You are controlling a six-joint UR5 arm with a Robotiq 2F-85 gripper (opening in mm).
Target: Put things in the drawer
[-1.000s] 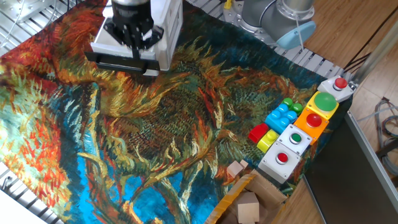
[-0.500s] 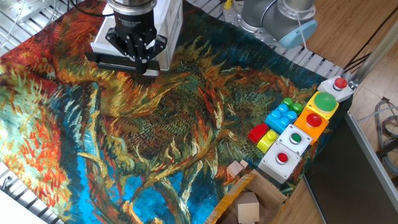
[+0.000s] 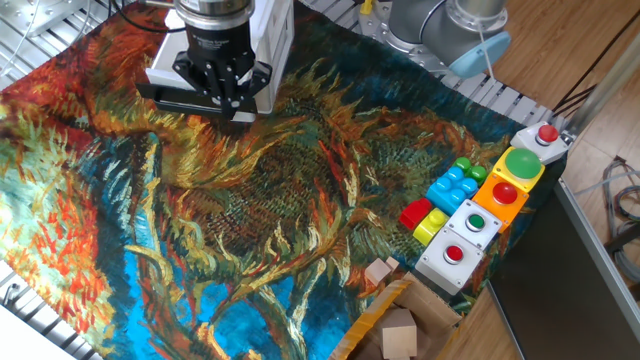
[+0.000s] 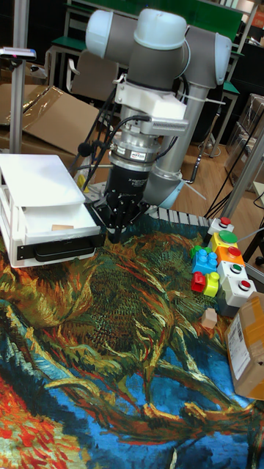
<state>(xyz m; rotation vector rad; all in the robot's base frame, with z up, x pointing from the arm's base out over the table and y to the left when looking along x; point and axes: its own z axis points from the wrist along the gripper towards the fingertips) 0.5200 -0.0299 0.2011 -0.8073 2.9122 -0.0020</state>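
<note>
My gripper (image 3: 224,97) (image 4: 116,233) hangs at the right end of the drawer's dark front (image 3: 180,100) (image 4: 59,250), its fingers drawn together with nothing between them. The drawer sits low in the white cabinet (image 3: 272,40) (image 4: 37,179) and sticks out only slightly. In the tall fixed view one pale-wood cube (image 4: 62,228) shows inside the cabinet's opening just above the dark front. A second cube (image 3: 378,271) (image 4: 210,317) lies on the patterned cloth near the cardboard box. A third cube (image 3: 398,334) rests inside that box.
A brown cardboard box (image 3: 372,322) (image 4: 247,344) stands at the cloth's near right corner. Coloured toy bricks (image 3: 448,188) (image 4: 204,267) and a row of button boxes (image 3: 480,222) (image 4: 231,270) line the right edge. The arm's base (image 3: 440,25) is at the back.
The gripper moved level from over the cabinet's front to the drawer's front edge, then barely shifted in the last half second. The cubes and the drawer front have not visibly moved.
</note>
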